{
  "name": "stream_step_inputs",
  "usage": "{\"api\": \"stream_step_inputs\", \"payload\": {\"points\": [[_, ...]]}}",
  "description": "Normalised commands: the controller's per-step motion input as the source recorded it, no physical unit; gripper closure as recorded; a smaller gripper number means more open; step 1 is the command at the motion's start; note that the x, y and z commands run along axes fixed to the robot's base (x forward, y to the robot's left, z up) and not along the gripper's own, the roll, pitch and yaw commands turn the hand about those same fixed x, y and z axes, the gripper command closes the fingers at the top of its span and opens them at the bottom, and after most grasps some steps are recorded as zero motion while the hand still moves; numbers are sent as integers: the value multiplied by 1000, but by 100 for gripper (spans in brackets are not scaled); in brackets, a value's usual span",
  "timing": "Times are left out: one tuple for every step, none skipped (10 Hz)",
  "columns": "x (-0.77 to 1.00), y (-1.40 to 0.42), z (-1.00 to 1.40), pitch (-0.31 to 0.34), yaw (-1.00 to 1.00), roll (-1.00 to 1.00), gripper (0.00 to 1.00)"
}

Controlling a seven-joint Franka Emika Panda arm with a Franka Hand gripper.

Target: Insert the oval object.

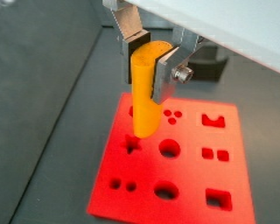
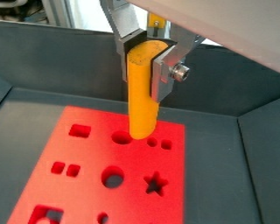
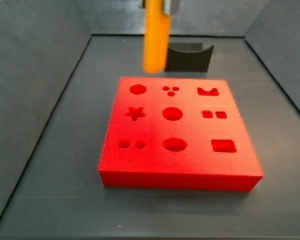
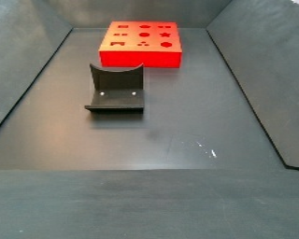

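Note:
My gripper (image 1: 149,74) is shut on the oval object (image 1: 145,87), a long orange-yellow peg that hangs upright between the silver fingers. Both wrist views show it (image 2: 143,96). Its lower end hovers above the red block (image 1: 178,175) with shaped holes, near a round hole (image 2: 120,136) and apart from the surface. In a side view the peg (image 3: 154,37) hangs over the block's (image 3: 178,136) far left part, and the gripper itself is cut off by the frame edge. Another side view shows the block (image 4: 141,44) but neither peg nor gripper.
The dark grey curved holder (image 3: 187,56) stands just behind the block; in a side view it (image 4: 116,89) sits on the dark floor in front of the block. Sloping dark walls (image 3: 59,84) enclose the floor on all sides.

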Motion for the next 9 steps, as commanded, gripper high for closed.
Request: {"api": "stream_step_inputs", "payload": {"points": [[780,-231,-349,111,-180,-64,100],[711,-234,-397,139,-209,-4,100],[646,-249,-303,124,-291,-56,100],[543,-229,-283,111,-409,-70,100],[463,-206,-280,100,-497,-76,100],[354,-171,-266,57,-651,-83,100],[249,-103,-123,0,-766,-123,100],[177,-14,-77,0,-849,-160,100],[77,-11,-74,0,-920,-149,100]]}}
